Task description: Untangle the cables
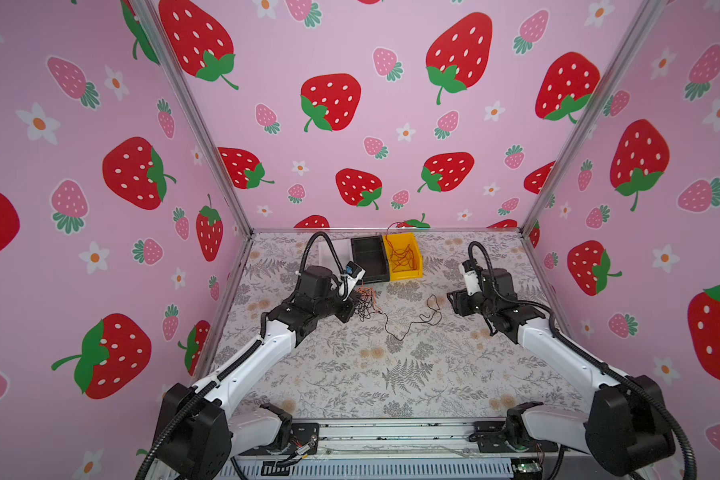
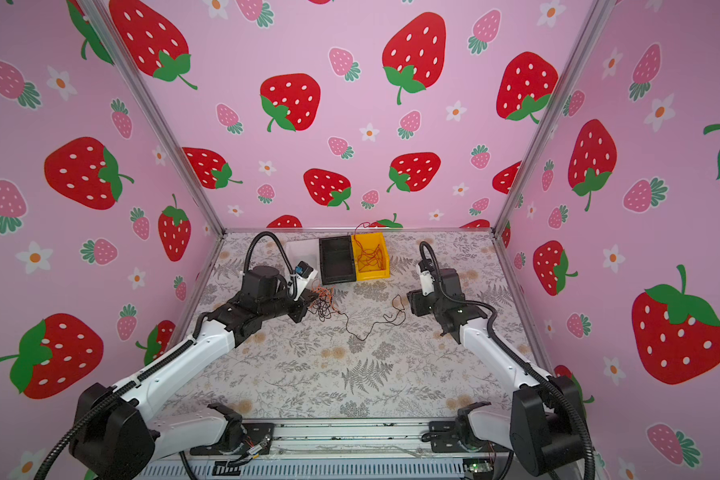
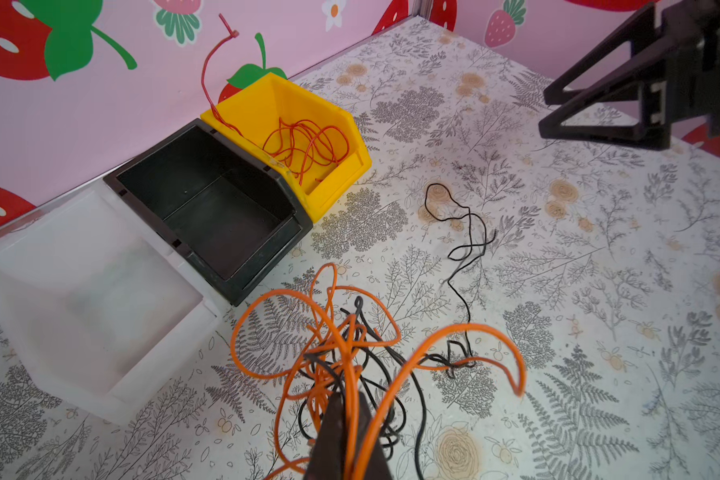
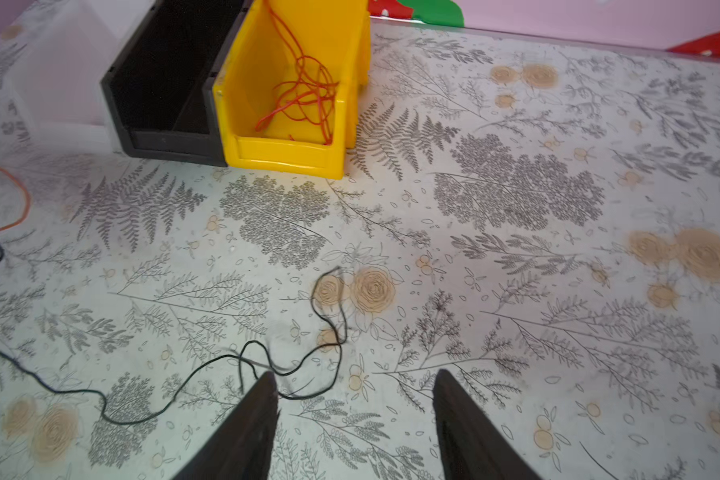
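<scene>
A tangle of orange and black cables (image 3: 341, 332) hangs from my left gripper (image 3: 348, 395), which is shut on it above the table. In both top views that bundle (image 1: 364, 301) (image 2: 325, 305) sits at the left gripper (image 1: 352, 303). One black cable (image 1: 408, 326) (image 4: 337, 324) trails from the tangle across the table and ends in loose loops beside my right gripper (image 4: 355, 374). The right gripper (image 1: 449, 301) is open and low over the table, with nothing between its fingers. A red cable (image 3: 304, 145) lies coiled in the yellow bin (image 3: 333, 187), one end sticking up over the rim.
Three bins stand in a row at the back wall: a translucent white bin (image 3: 100, 291), a black bin (image 3: 262, 266) with nothing in it, and the yellow bin (image 1: 408, 272). The floral table (image 1: 391, 374) runs forward to the metal rail at the front edge.
</scene>
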Tool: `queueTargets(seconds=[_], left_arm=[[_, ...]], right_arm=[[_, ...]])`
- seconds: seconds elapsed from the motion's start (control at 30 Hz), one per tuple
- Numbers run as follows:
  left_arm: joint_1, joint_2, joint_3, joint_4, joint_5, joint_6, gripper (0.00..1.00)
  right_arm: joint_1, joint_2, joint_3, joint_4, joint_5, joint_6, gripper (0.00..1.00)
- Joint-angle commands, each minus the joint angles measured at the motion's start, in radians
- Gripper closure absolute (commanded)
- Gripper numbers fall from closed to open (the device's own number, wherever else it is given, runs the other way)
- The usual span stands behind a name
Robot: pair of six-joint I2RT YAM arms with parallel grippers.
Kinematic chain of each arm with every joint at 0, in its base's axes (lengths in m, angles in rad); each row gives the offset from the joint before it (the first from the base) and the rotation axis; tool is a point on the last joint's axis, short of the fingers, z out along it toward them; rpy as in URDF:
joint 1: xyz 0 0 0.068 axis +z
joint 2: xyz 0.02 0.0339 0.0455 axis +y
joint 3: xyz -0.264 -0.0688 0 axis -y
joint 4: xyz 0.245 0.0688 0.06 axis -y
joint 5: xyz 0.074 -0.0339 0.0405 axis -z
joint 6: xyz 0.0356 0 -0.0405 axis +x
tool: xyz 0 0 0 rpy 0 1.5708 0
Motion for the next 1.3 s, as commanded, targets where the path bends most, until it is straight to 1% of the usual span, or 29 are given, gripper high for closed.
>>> queueTargets(seconds=[0.0, 0.13, 0.23, 0.3, 0.33, 0.37, 0.4, 0.53, 0.6, 0.63, 0.7, 0.73, 0.77, 0.8, 0.87, 0.97, 1.0, 1.07, 1.27], left_arm=[[-0.013, -0.010, 0.078, -0.032, -0.023, 0.008, 1.00], [-0.029, -0.010, 0.113, -0.048, -0.033, 0.007, 1.00], [-0.042, -0.012, 0.131, -0.060, -0.046, 0.007, 1.00], [-0.050, -0.016, 0.134, -0.063, -0.055, 0.009, 1.00], [-0.055, -0.017, 0.136, -0.063, -0.058, 0.009, 1.00], [-0.057, -0.019, 0.136, -0.063, -0.061, 0.008, 1.00], [-0.060, -0.021, 0.137, -0.064, -0.064, 0.006, 1.00], [-0.071, -0.029, 0.144, -0.067, -0.076, 0.005, 1.00], [-0.073, -0.036, 0.142, -0.066, -0.083, 0.006, 1.00], [-0.072, -0.041, 0.141, -0.066, -0.087, 0.006, 1.00], [-0.073, -0.052, 0.137, -0.067, -0.100, 0.008, 1.00], [-0.073, -0.057, 0.135, -0.067, -0.105, 0.011, 1.00], [-0.073, -0.064, 0.133, -0.069, -0.107, 0.012, 1.00], [-0.073, -0.073, 0.129, -0.069, -0.109, 0.012, 1.00], [-0.072, -0.090, 0.119, -0.070, -0.110, 0.016, 1.00], [-0.071, -0.115, 0.094, -0.076, -0.129, 0.027, 1.00], [-0.068, -0.120, 0.088, -0.078, -0.137, 0.026, 1.00], [-0.055, -0.124, 0.077, -0.081, -0.138, 0.014, 1.00], [0.022, -0.082, 0.058, -0.092, -0.126, -0.058, 1.00]], right_arm=[[0.079, -0.014, 0.019, 0.051, -0.100, -0.046, 0.37], [0.203, 0.025, -0.024, 0.191, -0.257, -0.081, 0.37], [0.271, 0.101, -0.014, 0.268, -0.346, -0.089, 0.37], [0.303, 0.160, 0.006, 0.307, -0.385, -0.089, 0.37], [0.318, 0.193, 0.028, 0.301, -0.384, -0.101, 0.37], [0.330, 0.220, 0.060, 0.267, -0.349, -0.121, 0.37], [0.335, 0.245, 0.083, 0.255, -0.341, -0.133, 0.37], [0.336, 0.302, 0.122, 0.290, -0.346, -0.138, 0.38], [0.335, 0.327, 0.139, 0.304, -0.368, -0.137, 0.40], [0.335, 0.339, 0.148, 0.300, -0.375, -0.135, 0.42], [0.335, 0.360, 0.171, 0.283, -0.383, -0.137, 0.53], [0.336, 0.366, 0.176, 0.280, -0.385, -0.138, 0.59], [0.336, 0.369, 0.177, 0.279, -0.389, -0.139, 0.68], [0.335, 0.369, 0.177, 0.279, -0.393, -0.138, 0.76], [0.335, 0.363, 0.175, 0.280, -0.396, -0.140, 0.86], [0.330, 0.339, 0.159, 0.294, -0.392, -0.131, 0.98], [0.329, 0.326, 0.157, 0.295, -0.394, -0.126, 1.00], [0.322, 0.287, 0.147, 0.293, -0.378, -0.117, 1.00], [0.260, 0.095, 0.112, 0.295, -0.342, -0.098, 1.00]])
